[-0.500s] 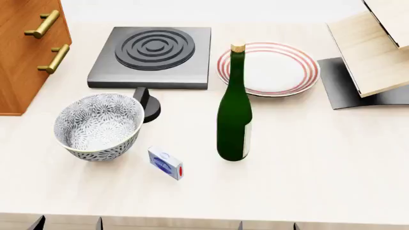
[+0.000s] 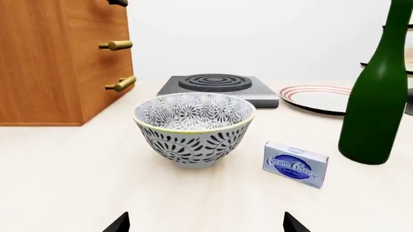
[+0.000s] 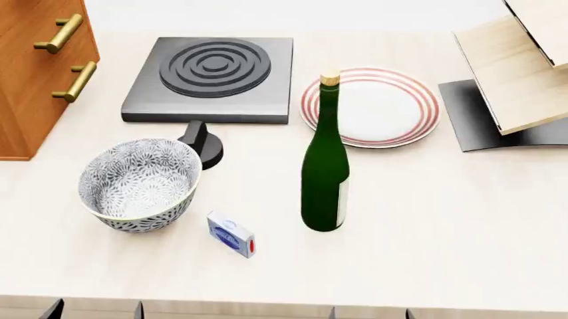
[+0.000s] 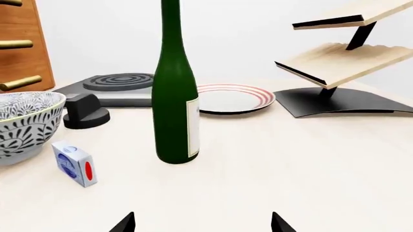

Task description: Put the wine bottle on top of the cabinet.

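The dark green wine bottle (image 3: 325, 179) with a tan cork stands upright mid-table, in front of a red-rimmed plate (image 3: 380, 106). It also shows in the right wrist view (image 4: 175, 96) and the left wrist view (image 2: 378, 96). The reddish-brown cabinet (image 3: 40, 73) with brass handles stands at the far left; it shows in the left wrist view too (image 2: 61, 58). My left gripper (image 2: 205, 224) is open and empty near the table's front edge, facing a patterned bowl. My right gripper (image 4: 201, 224) is open and empty, some way short of the bottle.
A patterned bowl (image 3: 140, 183) and a small cream cheese box (image 3: 231, 234) sit left of the bottle. A grey hotplate (image 3: 211, 76) with a black knob (image 3: 202, 141) lies behind. A pale wooden rack (image 3: 523, 73) on a dark base stands at the right.
The head view has not shifted, but the bowl, cream cheese box, bottle and plate sit a little lower in the frame. The hotplate and rack have not moved on the table.
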Controlling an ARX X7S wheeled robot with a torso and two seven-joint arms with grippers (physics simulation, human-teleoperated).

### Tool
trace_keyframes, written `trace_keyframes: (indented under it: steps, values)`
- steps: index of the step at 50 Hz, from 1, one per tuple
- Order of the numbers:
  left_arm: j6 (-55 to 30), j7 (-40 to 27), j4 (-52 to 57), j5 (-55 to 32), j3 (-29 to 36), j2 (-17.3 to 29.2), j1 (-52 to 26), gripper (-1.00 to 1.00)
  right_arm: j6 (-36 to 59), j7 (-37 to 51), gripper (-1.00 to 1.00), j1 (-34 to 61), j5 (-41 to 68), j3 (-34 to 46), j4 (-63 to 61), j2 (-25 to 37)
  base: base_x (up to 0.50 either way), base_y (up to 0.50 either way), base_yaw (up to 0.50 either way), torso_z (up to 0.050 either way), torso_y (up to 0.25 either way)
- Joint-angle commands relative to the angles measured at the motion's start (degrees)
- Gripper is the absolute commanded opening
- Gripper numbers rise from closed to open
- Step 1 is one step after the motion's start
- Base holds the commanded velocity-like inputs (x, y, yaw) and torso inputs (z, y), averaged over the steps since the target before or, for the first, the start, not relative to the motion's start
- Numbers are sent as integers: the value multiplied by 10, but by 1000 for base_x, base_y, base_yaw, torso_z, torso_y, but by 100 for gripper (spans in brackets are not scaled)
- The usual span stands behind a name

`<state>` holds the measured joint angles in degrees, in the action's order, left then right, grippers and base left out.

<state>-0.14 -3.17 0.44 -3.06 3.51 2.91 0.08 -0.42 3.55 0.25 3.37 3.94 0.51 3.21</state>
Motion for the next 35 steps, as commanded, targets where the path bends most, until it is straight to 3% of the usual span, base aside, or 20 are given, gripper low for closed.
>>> trace_keyframes:
  steps: [1, 12, 35]
  values:
    - [4, -10, 0, -14, 13, 11, 1, 100, 0, 14, 100, -2, 11, 11, -4, 10, 0, 0, 0, 0, 0]
    - [1, -27, 59, 2, 30, 25, 21, 100, 18, 32, 100, -21, 12, 19, -70, 18, 0, 0, 0, 0, 0]
    - [-171, -56, 379, 14, 50, 53, 34, 100, 145, 55, 100, -17, 25, 43, -316, 42, 0, 0, 0, 0, 0]
